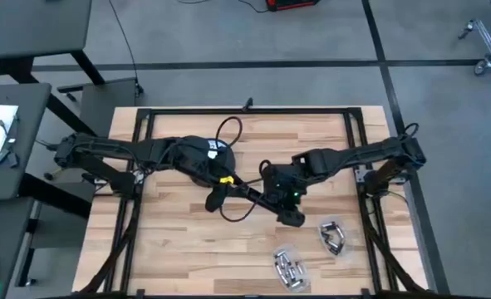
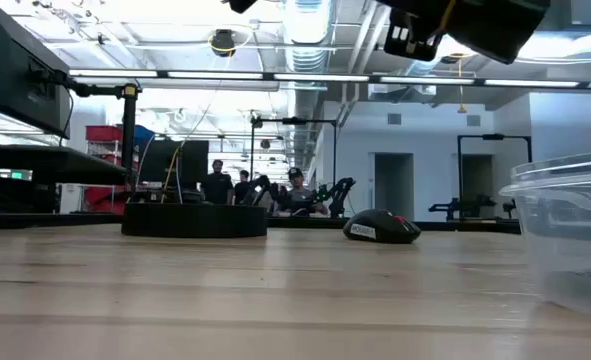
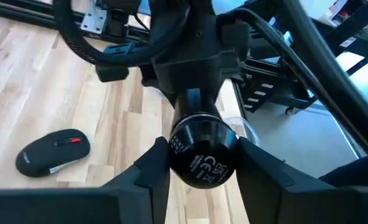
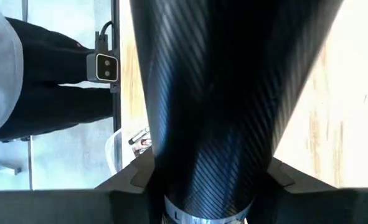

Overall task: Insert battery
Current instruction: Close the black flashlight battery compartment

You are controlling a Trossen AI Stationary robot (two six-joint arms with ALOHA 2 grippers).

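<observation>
Bright overhead ceiling lights (image 2: 305, 20) glare in the low view, while close objects there blur softly.

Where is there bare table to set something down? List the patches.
Free: the table's front-left wood, from its left edge to the clear tubs, and the back strip behind both arms. Crowded: the centre, where the left gripper and right gripper hold the black tube near the mouse.
</observation>
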